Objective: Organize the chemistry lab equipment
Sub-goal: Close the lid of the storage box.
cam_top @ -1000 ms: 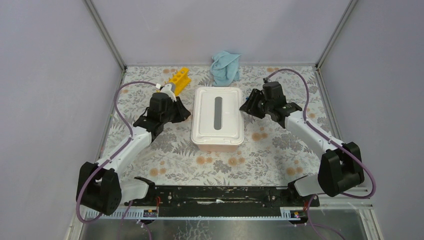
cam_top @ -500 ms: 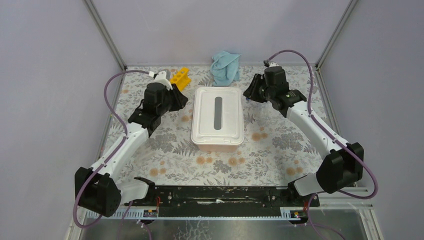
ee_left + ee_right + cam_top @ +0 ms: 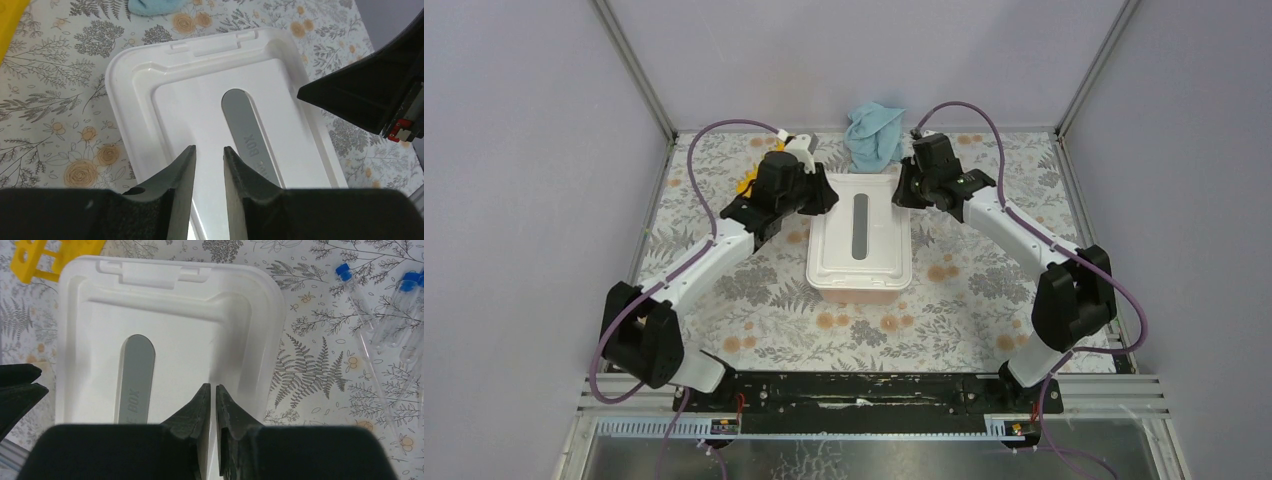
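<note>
**Operator:** Report the item nearest the arm bases.

**Technician:** The white box [image 3: 859, 235] stands mid-table on the floral table cover [image 3: 764, 320]. Its lid is on, and a grey label strip runs along the lid.

**Operator:** Gripper status?

**Technician:** Both hang over the far half of the lid. The left gripper [image 3: 209, 160] shows a narrow gap between its fingers, with nothing in it. The right gripper [image 3: 210, 395] has its fingers almost together, a thin slit only, also with nothing in it. Neither view shows whether the tips touch the lid.

**Operator:** Location of the lab equipment?

**Technician:** The yellow test-tube rack [image 3: 50, 257] lies on the table just beyond the box's far left corner, largely hidden behind the left arm in the top view. The blue-capped tubes [image 3: 357, 295] lie flat on the table right of the box, apart from it. There appear to be three or more, but the frame edge cuts them off. Farthest back, a blue cloth [image 3: 874, 135] is bunched against the rear wall.
</note>
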